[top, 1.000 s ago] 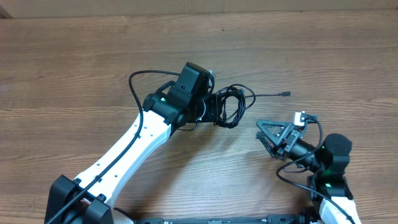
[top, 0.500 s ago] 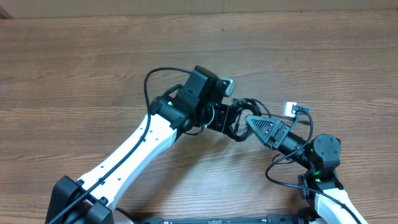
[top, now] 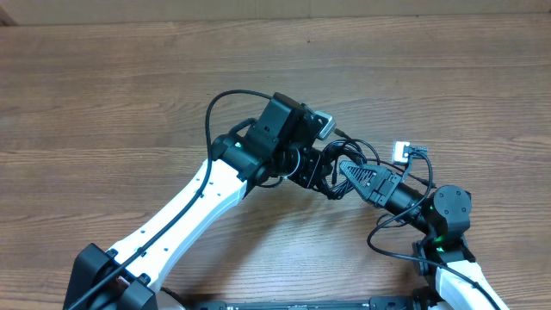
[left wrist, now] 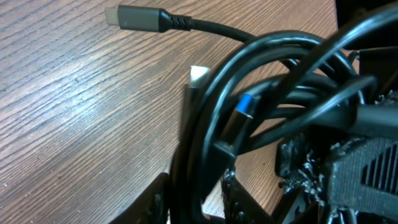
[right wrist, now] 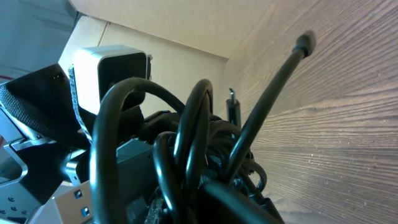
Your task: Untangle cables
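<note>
Cables (top: 355, 152) are bunching at centre of table (top: 120, 95), between grippers. Right gripper (top: 344, 167) is pinching them from 4 o'clock, jaws narrow. Left gripper (top: 314, 165) jaws: cannot tell. Open room is lying 9 through 1 o'clock.

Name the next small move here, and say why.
Probably pull the right gripper gently away from the left gripper: it looks closed on the cables, both grippers meet at the tangled bundle, so separating them might draw a strand free.
</note>
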`<state>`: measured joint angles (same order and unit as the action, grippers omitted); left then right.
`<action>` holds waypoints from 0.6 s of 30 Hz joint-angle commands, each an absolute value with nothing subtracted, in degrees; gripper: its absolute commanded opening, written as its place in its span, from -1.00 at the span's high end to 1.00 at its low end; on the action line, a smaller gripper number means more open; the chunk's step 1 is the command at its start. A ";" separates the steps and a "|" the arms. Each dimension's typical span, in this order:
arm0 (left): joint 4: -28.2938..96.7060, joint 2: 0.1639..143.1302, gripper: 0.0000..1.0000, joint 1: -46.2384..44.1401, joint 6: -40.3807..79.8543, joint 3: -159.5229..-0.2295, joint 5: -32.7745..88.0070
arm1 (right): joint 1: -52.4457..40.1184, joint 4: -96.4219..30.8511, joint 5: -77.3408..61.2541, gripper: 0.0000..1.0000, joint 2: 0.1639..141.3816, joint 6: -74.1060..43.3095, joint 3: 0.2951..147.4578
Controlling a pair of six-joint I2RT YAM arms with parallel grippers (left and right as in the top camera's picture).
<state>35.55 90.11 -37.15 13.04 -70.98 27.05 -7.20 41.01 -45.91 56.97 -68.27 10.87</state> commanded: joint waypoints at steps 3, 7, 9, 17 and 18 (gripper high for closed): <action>35.66 88.86 0.31 -37.52 12.03 -72.27 27.49 | -7.29 41.71 -45.47 0.86 57.10 -69.25 11.66; 35.68 88.86 0.29 -37.52 12.03 -72.27 27.44 | -7.29 41.71 -45.50 0.90 57.10 -70.59 11.66; 35.70 88.86 0.30 -37.52 12.03 -72.27 26.89 | -7.29 41.74 -45.65 0.92 57.08 -72.47 11.66; 35.70 88.86 0.92 -37.28 12.03 -72.27 26.37 | -7.29 41.74 -46.85 0.92 57.10 -72.55 11.66; 35.70 88.86 0.91 -37.10 12.12 -72.27 26.37 | -7.29 41.76 -47.09 0.92 57.08 -72.79 11.66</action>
